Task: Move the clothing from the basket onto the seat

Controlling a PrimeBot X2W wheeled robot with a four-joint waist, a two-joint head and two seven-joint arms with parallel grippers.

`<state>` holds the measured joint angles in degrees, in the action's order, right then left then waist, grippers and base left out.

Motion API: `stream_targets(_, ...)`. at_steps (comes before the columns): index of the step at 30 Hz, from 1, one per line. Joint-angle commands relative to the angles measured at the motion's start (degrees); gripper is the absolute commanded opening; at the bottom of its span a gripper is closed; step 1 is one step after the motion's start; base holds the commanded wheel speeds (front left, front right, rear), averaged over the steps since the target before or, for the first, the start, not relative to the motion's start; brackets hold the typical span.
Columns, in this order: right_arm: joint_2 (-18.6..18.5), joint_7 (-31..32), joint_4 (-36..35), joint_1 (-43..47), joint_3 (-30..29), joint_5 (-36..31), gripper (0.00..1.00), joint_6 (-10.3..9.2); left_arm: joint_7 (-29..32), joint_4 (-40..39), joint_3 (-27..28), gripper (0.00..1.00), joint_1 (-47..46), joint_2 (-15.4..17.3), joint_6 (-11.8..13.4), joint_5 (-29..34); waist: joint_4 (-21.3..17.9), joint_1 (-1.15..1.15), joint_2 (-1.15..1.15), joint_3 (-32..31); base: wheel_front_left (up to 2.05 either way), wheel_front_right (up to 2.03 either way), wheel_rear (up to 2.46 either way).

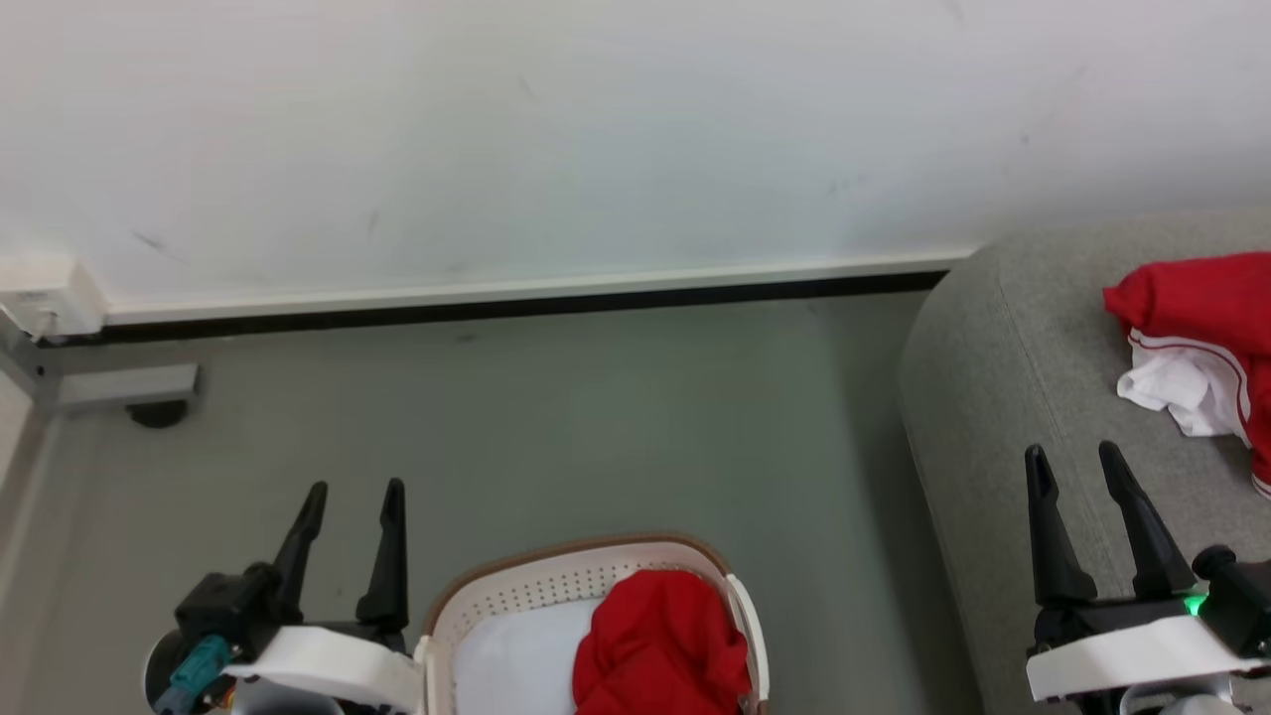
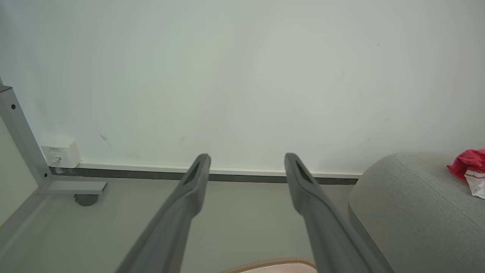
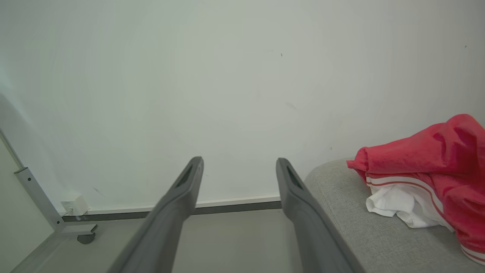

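Clothing [image 1: 660, 645] in basket [image 1: 586, 558] lies between left pincer [image 1: 355, 487] and right pincer [image 1: 1070, 452]; another piece [image 1: 1201, 298] seems bunched on seat [image 1: 993, 397]. I see both pincers open, empty.

The right gripper jaws gape empty beside the seat [image 2: 416, 208] bearing clothing [image 2: 468, 163].

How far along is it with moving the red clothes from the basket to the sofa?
About halfway. Done: one red garment lies on the grey sofa. In hand: nothing; the left gripper and right gripper are both open and empty. Left: another red garment sits in the basket.
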<state>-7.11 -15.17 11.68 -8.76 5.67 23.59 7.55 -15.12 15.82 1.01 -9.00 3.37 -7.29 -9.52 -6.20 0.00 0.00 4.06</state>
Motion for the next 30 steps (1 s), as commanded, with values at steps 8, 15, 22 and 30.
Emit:
stream_targets(8, -0.3, 0.0, 0.5, -5.2, 0.2, 0.1, 1.00, -0.13, 0.0, 3.4, -2.4, 1.00, -4.1, 1.4, -0.2, 0.0, -4.2, 0.00, 0.00, 6.2, 0.00, 0.00, 0.00)
stream_targets(15, 0.4, 0.0, -1.0, -7.1, -0.3, -0.9, 1.00, -0.13, 0.0, 10.2, -8.0, 1.00, -7.9, 3.4, -0.1, -1.3, -7.0, 0.00, 0.00, 10.7, 0.00, 0.00, 0.00)
stream_targets(22, 1.0, 0.0, -2.3, -8.5, -2.1, -1.1, 1.00, -0.13, 2.3, 23.2, -18.4, 1.00, -14.1, 6.1, -0.1, -5.5, -9.4, 0.00, 0.00, 15.3, 0.00, 0.00, 0.00)
stream_targets(30, 2.3, 0.0, -5.0, -10.5, -4.0, -1.5, 1.00, -0.13, 4.6, 35.2, -28.5, 1.00, -21.9, 8.1, -0.1, -10.1, -12.4, 0.00, 0.00, 21.4, 0.00, 0.00, 0.00)
